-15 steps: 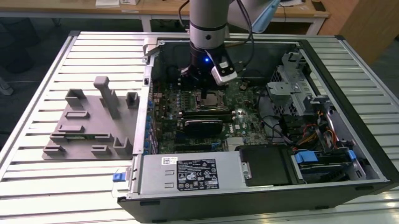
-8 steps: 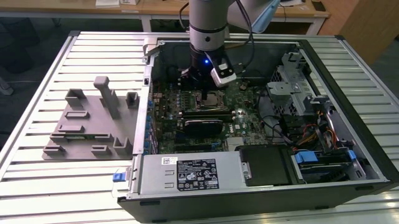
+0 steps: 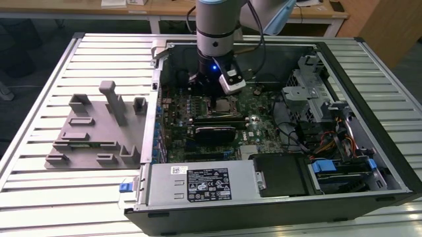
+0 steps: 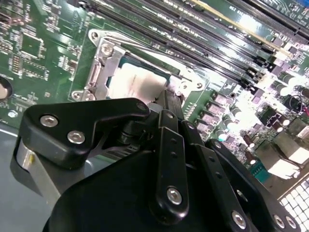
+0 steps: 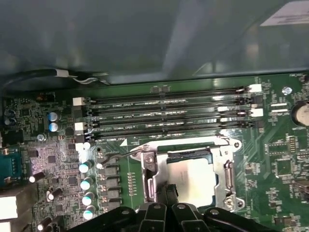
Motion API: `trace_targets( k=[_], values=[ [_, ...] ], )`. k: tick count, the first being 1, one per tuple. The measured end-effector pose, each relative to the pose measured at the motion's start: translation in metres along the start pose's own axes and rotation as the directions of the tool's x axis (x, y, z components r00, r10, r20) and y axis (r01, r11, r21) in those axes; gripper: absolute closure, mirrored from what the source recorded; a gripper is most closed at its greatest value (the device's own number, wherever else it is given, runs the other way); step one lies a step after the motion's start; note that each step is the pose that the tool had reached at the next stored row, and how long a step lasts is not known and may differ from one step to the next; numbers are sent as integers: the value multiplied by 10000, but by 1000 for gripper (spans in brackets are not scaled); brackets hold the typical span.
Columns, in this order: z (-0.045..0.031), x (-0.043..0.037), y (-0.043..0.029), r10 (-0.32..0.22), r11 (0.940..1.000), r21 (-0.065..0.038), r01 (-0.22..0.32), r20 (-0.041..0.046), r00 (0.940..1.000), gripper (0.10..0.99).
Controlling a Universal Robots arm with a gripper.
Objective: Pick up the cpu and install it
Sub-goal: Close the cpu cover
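Cpu [image 5: 193, 180] in socket [image 5: 229, 175] (claw [image 5: 169, 194] close)

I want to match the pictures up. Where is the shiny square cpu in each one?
Exterior view: the cpu is on the green board inside the open computer case.
First wrist view: the cpu lies in its silver frame, beside the long black slots.
Second wrist view: the cpu lies in that same frame.
Shared landmark: the silver frame.
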State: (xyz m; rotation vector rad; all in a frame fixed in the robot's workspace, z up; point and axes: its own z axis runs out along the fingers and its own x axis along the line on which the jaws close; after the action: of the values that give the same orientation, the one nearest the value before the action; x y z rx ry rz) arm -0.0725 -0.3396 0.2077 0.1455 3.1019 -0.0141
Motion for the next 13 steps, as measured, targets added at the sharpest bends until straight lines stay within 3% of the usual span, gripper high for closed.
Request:
trace_targets(
  k=[13],
  values=[
    [75,18,0,0,10000,-1,0,0,10000,980]
  ],
)
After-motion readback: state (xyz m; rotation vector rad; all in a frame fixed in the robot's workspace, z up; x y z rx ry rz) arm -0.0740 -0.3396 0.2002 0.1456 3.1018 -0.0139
